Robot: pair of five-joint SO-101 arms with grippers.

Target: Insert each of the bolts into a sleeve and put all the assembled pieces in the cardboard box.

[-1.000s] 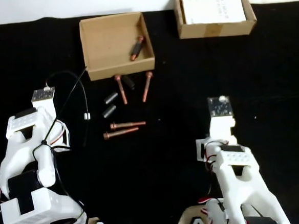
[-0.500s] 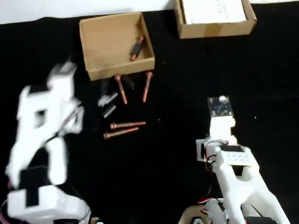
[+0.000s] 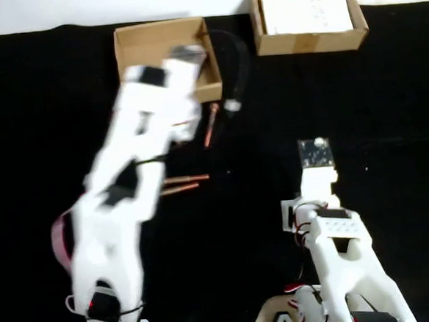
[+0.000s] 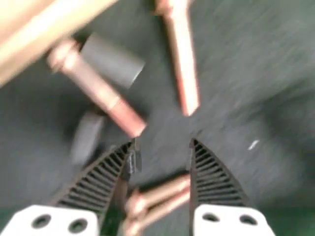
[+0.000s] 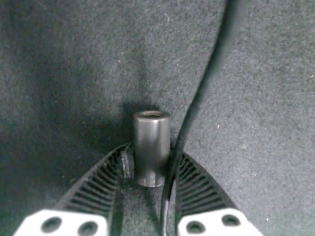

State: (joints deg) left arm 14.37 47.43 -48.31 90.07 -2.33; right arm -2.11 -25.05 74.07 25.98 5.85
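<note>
My left gripper (image 4: 162,147) is open and hangs over the loose parts in front of the cardboard box (image 3: 138,42). Past its fingertips lie two copper bolts (image 4: 182,59) (image 4: 96,86), a black sleeve (image 4: 112,61) and a second sleeve (image 4: 86,137). Two more bolts (image 4: 157,196) lie side by side between its fingers. In the high view the left arm (image 3: 149,118) stretches across these parts, with bolts (image 3: 210,124) (image 3: 183,180) showing beside it. My right gripper (image 5: 151,153) is shut on an upright black sleeve (image 5: 151,142) over the black cloth.
A second cardboard box (image 3: 309,40) holding white paper stands at the back right. A black cable (image 5: 206,93) runs past the held sleeve. The right arm (image 3: 337,233) stands at the front right, with black cloth around it.
The left arm has swung from its folded place at the left, forward and to the right, over the bolts by the cardboard box. The right arm has kept still.
</note>
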